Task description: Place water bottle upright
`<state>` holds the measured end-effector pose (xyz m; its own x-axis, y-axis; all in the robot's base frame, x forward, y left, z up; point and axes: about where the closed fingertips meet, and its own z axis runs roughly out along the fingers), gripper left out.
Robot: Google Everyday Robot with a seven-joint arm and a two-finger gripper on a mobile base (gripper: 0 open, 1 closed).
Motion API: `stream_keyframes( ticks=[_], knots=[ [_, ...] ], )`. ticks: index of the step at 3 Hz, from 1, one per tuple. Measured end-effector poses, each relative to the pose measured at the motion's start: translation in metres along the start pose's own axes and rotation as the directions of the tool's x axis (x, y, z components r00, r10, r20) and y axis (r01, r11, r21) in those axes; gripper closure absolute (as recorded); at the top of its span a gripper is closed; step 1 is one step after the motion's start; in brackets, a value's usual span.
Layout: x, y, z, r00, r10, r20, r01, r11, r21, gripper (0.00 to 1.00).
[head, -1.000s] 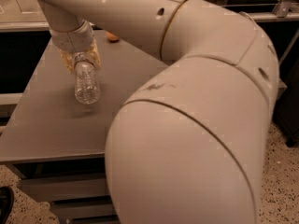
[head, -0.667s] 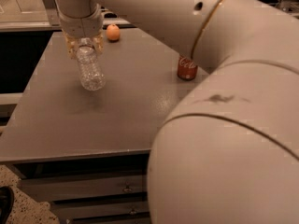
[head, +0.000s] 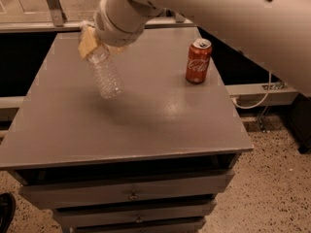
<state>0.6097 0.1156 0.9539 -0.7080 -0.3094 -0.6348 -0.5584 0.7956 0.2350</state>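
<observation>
Aloft, gripper fingers on tilted water bottle, over table's open left half.

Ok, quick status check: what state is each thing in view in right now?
tool: over the left rear of the table, shut on the neck end of the water bottle.
water bottle: held, tilted, base pointing down and to the right, seemingly clear of the table top.
Coca-Cola can: upright on the table, right rear, apart from the tool.
drawers: look shut.
</observation>
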Motion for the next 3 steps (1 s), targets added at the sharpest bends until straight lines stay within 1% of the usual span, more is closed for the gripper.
stream_keyframes(
  ticks=[1,2,3],
  knots=[
    [0.004,-0.002,-0.009,0.992,0.006,0.123,0.008,0.9938,-0.111,1.00],
    [-0.030,0.020,-0.013,0.949,0.003,0.314,0.074,0.9703,-0.230,1.00],
    [-0.030,0.024,-0.015,0.947,-0.039,0.318,0.112,0.9698,-0.217,1.00]
  ],
)
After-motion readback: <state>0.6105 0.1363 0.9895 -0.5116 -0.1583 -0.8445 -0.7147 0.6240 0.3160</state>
